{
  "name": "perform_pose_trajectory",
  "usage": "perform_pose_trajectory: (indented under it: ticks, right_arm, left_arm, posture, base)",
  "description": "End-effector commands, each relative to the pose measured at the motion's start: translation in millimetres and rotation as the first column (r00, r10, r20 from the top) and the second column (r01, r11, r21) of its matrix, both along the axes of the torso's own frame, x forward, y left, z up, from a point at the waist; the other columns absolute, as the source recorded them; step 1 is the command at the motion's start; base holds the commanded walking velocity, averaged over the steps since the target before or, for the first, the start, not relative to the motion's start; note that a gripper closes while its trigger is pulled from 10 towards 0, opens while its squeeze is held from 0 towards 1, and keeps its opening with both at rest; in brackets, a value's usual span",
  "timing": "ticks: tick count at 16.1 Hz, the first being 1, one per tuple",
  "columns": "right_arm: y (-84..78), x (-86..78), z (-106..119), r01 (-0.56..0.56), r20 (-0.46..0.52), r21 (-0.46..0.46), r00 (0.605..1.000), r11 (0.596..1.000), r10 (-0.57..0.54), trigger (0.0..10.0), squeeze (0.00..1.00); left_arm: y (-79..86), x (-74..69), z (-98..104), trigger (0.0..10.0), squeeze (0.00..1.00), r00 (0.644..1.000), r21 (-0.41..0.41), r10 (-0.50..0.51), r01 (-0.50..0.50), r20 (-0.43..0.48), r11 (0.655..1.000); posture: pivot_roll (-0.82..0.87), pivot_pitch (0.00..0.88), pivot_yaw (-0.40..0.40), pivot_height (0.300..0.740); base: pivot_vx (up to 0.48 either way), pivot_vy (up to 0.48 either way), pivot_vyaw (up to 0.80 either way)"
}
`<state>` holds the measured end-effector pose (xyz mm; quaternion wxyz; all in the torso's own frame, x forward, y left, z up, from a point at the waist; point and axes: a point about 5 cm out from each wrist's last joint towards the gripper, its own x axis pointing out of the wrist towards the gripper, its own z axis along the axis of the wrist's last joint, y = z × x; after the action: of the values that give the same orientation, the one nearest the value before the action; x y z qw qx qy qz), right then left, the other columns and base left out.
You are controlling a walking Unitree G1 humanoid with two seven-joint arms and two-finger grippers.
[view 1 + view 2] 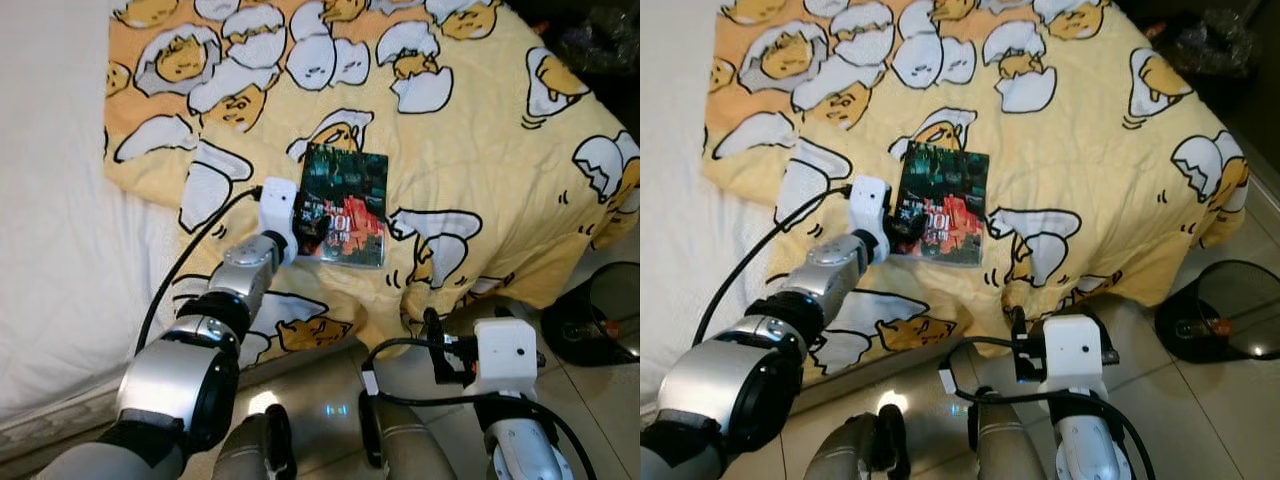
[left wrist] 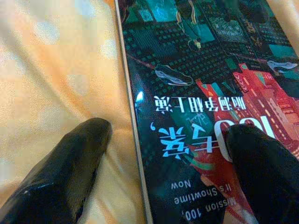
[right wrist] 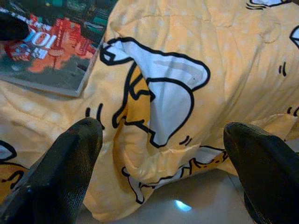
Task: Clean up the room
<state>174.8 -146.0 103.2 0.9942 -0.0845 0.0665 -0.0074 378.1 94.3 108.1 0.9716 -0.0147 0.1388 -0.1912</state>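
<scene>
Book [image 1: 344, 204] on yellow blanket [image 1: 480, 150], left claw [image 2: 163, 154] spread astride its edge (one finger on cover), right claw [image 3: 161, 163] spread

Book [image 1: 343, 205] on blanket [image 1: 480, 130]

Arms: my two arms are silver metal with rounded joint housings and black collars between the segments.
Wrists: each ends in a white boxy block; the right one bears a small round dark lens.
Cables: black cables loop from each wrist block back along the arm.
Left pincer [image 2: 163, 154]: two glossy black rounded fingers.
Right pincer [image 3: 163, 154]: two matching black fingers.
</scene>
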Motion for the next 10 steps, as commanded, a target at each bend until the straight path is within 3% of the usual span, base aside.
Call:
perform_pose_trajectory:
  ticks: [1, 3, 4, 9, 10]
  right_arm:
    - [1.0, -2.9, -0.2, -0.005, -0.015, -0.008, 1.0, 1.0, 0.005, 10.0, 0.0]
    - [0.1, -1.9, -0.5, -0.012, -0.019, -0.012, 1.0, 1.0, 0.011, 10.0, 0.0]
    - [-0.5, -1.3, -0.8, -0.012, -0.02, -0.014, 1.0, 1.0, 0.011, 10.0, 0.0]
    - [-0.8, -0.8, -1.1, -0.011, -0.024, -0.021, 1.0, 1.0, 0.01, 10.0, 0.0]
    - [-1.2, -0.2, -1.7, -0.01, -0.026, -0.022, 1.0, 1.0, 0.01, 10.0, 0.0]
  left_arm:
    - [0.3, -8.3, -16.8, 10.0, 0.0, 0.997, -0.011, -0.001, 0.0, -0.073, 1.0]
    - [-0.6, -13.6, -26.7, 10.0, 0.0, 0.991, -0.046, -0.005, -0.001, -0.135, 0.999]
    - [3.2, -16.2, -32.4, 10.0, 0.0, 0.988, -0.026, 0.012, -0.016, -0.156, 1.0]
    - [24.0, -10.7, -26.9, 10.0, 0.0, 0.986, -0.017, 0.104, -0.106, -0.128, 0.994]
    - [20.9, -12.6, -29.7, 3.6, 0.0, 0.984, -0.044, 0.07, -0.078, -0.166, 0.996]
  posture:
    - [-0.37, 0.33, 0.058, 0.723]
    - [-0.37, 0.323, 0.056, 0.723]
    - [-0.38, 0.31, 0.056, 0.723]
    - [-0.37, 0.305, 0.061, 0.723]
    - [-0.37, 0.31, 0.06, 0.723]
  base:
    - [0.0, 0.0, 0.0]
    - [0.0, 0.0, 0.0]
    - [0.0, 0.0, 0.0]
    - [0.0, 0.0, 0.0]
    - [0.0, 0.0, 0.0]
